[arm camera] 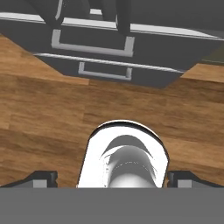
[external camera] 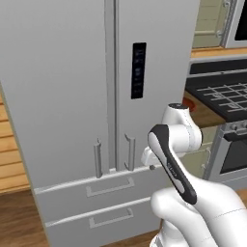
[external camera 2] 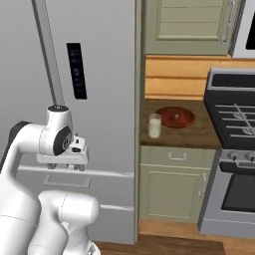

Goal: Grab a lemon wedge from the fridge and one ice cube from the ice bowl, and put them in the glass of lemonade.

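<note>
Right base view: fridge stands upright with both doors closed, long axis vertical, bar handles running vertically above two lower drawers. Just right of it on the tabletop, glass of lemonade stands upright beside the ice bowl. Claw points down before the fridge's drawers, fingers spread wide, holding nothing.

floor: wood planks | cabinets: beige | stove: grey, black grates | counter: brown

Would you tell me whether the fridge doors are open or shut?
Shut: both doors of the fridge sit flush, meeting at the centre seam.
</note>
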